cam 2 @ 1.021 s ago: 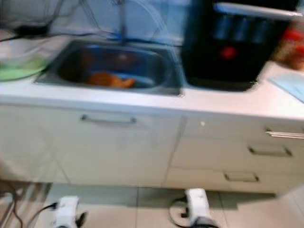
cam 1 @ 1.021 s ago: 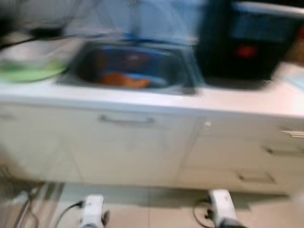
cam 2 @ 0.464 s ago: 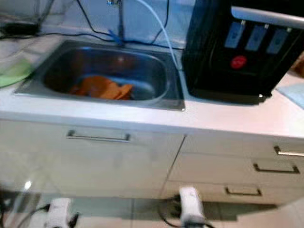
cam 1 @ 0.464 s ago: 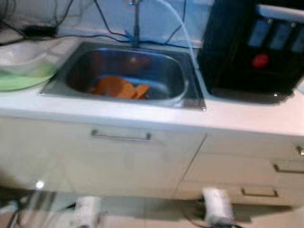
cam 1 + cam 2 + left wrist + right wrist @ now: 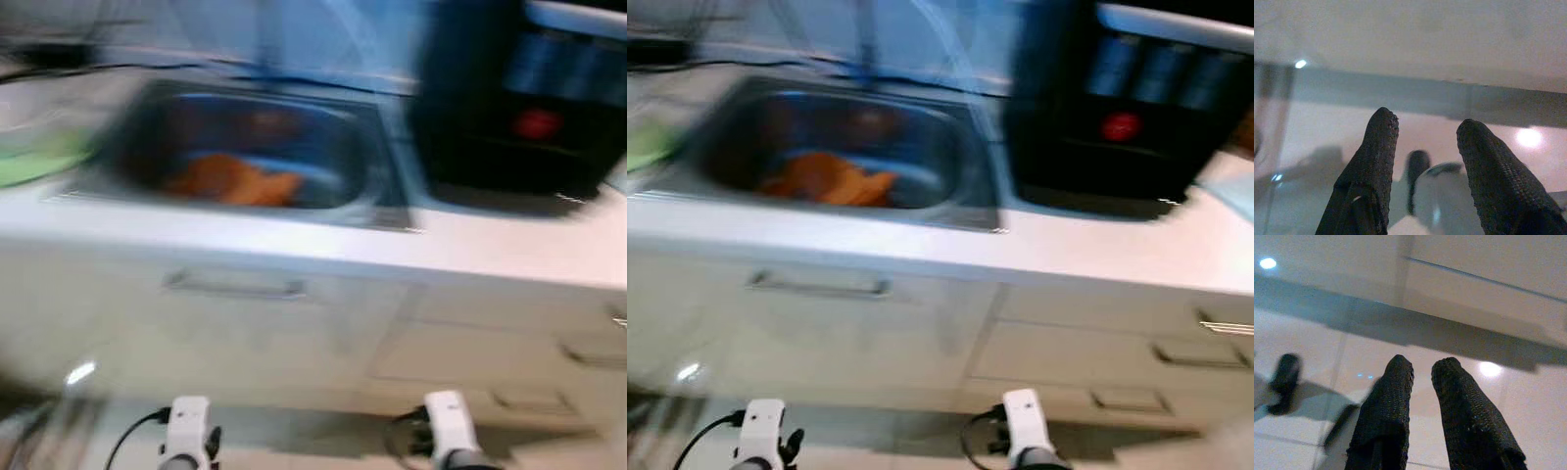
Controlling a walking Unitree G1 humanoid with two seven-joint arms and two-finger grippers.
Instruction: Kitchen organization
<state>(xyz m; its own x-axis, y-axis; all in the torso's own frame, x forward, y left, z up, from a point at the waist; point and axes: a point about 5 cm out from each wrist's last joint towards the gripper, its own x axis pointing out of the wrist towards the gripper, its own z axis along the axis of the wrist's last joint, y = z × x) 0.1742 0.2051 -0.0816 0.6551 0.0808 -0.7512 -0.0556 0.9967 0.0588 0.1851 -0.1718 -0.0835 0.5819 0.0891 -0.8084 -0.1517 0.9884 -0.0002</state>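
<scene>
Both arms hang idle, low, in front of the cabinet base. Left gripper (image 5: 1427, 142): fingers spread apart, nothing between them, pointing at glossy tile floor (image 5: 1317, 132) and the toe-kick shadow under the cabinets. Right gripper (image 5: 1422, 374): fingers close together with a narrow gap, nothing held; can't tell if that counts as fully closed. Same tile floor ahead of it.

Head views are motion-blurred. Above and beyond both grippers: white cabinet front with a horizontal bar handle (image 5: 235, 287) on the door under the sink; drawer fronts (image 5: 1176, 354) above the right gripper's side. White countertop (image 5: 294, 240) runs across over the cabinets.

Set into the counter, above the left gripper and further back: stainless sink (image 5: 372, 147) with an orange item (image 5: 230, 181) lying in the basin, detail too blurred to name. Something green (image 5: 34, 166) on the counter beside the sink, out past the left gripper's side. Black appliance (image 5: 1127, 117) with a red spot on its front stands on the counter next to the sink, above the right gripper. Cables and a hose at the back wall, blurred.
</scene>
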